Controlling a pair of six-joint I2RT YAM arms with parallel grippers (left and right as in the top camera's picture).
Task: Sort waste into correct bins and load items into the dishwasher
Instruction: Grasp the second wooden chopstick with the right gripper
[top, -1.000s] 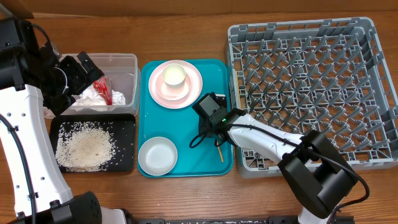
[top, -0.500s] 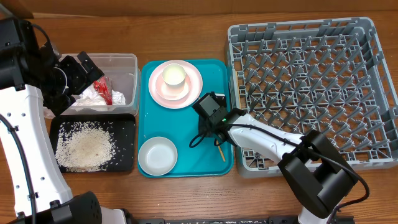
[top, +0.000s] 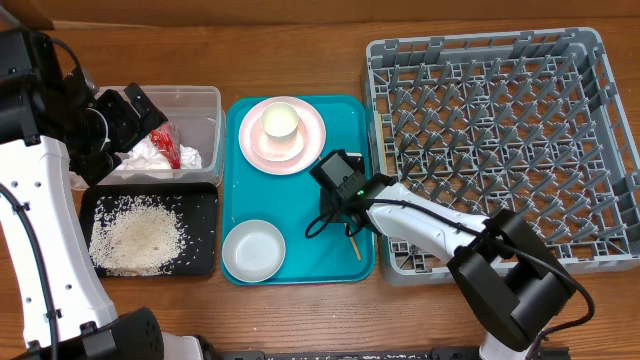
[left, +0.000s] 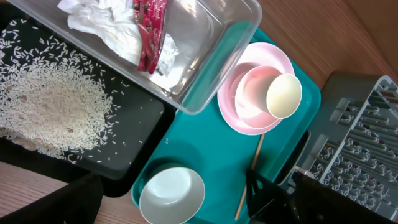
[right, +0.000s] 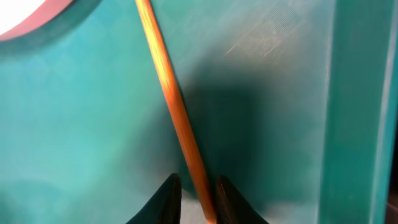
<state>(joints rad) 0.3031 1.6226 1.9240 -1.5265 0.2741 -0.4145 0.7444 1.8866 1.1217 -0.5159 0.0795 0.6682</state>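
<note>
At the 4 o'clock edge of the teal tray (top: 300, 215), the right gripper (right: 198, 196) straddles a thin orange stick (right: 171, 106), its jaws set narrow on either side; whether they actually pinch it cannot be told. The left gripper (top: 130, 118) hangs with jaws spread wide over the clear tub (top: 205, 100) at the table's 10 o'clock, where the white napkin (top: 150, 152) and red wrapper (top: 168, 143) lie. Rice grains (top: 135, 238) cover the black tray (top: 205, 250) at 8 o'clock. On the teal tray, the pink plate (top: 312, 140) at 12 o'clock carries a bowl (left: 249, 99) and the cup (top: 281, 122); a second bowl (top: 253, 250) sits at 7 o'clock. The grey dish rack (top: 500, 140) fills the table's 3 o'clock side.
</note>
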